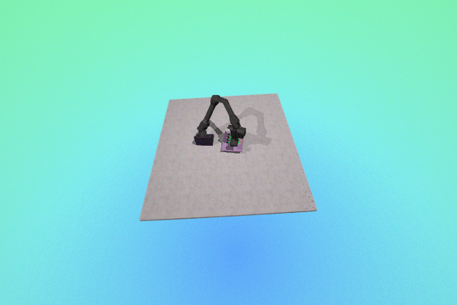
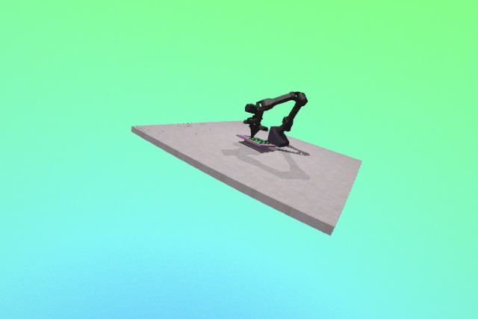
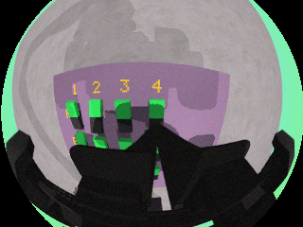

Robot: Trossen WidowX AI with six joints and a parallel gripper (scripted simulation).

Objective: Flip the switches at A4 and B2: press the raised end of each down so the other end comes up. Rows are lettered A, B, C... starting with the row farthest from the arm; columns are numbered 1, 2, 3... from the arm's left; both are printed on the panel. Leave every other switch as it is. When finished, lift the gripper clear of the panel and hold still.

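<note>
Yellow column numbers point(image 3: 115, 87) read only from wrist; tool point(image 3: 153, 134) seemingly closed.

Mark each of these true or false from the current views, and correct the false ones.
1. The gripper is shut with nothing between its fingers. True.
2. The panel is yellow with blue switches. False: it is purple with green switches, and only the printed column numbers are yellow.
3. The closed fingertips point at the near edge of the column 4 switch in the far row. True.
4. The arm's base stands on top of the panel. False: it stands on the grey table beside the panel.
5. The gripper is raised high, far off to the side of the panel. False: it hangs low, right over the switches.
</note>
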